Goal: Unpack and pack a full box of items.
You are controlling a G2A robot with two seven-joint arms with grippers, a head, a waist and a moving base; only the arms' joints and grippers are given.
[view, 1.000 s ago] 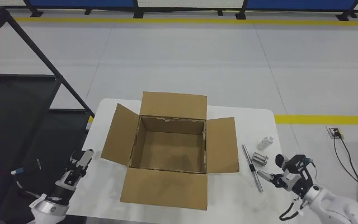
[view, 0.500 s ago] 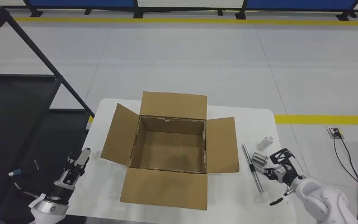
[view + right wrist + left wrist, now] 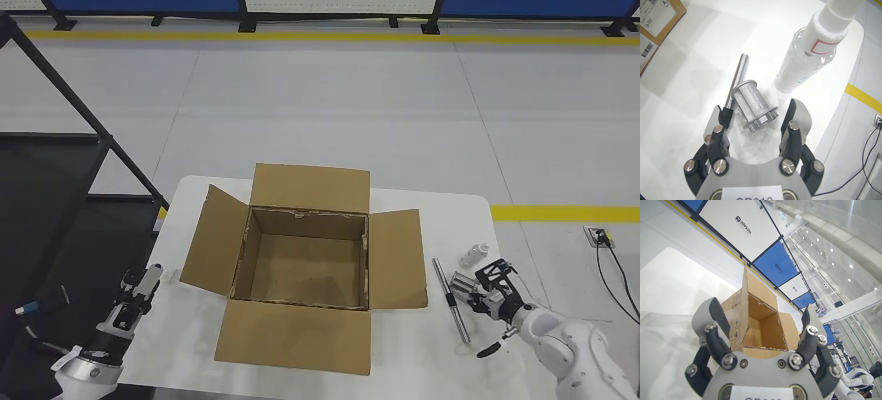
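An open cardboard box (image 3: 306, 268) with its flaps spread sits mid-table, and its inside looks bare. To its right lie a thin metal rod (image 3: 450, 299), a grey metal spool-shaped part (image 3: 462, 285) and a small clear bottle with a white cap (image 3: 474, 254). My right gripper (image 3: 489, 287) is open just beside the metal part (image 3: 755, 106), its fingers on either side of the part's flanged end, with the rod (image 3: 737, 76) and the bottle (image 3: 810, 55) beyond. My left gripper (image 3: 143, 284) is open off the table's left edge, facing the box (image 3: 761, 323).
The white table (image 3: 440, 345) ends close behind the right gripper; a yellow floor line (image 3: 560, 212) and a cable (image 3: 610, 270) lie beyond. A black frame (image 3: 80, 110) stands at the left. There is free room on the table in front of the box's right flap.
My right gripper has moved down from the table's front right edge toward the metal part and now straddles its end. The left arm has barely shifted.
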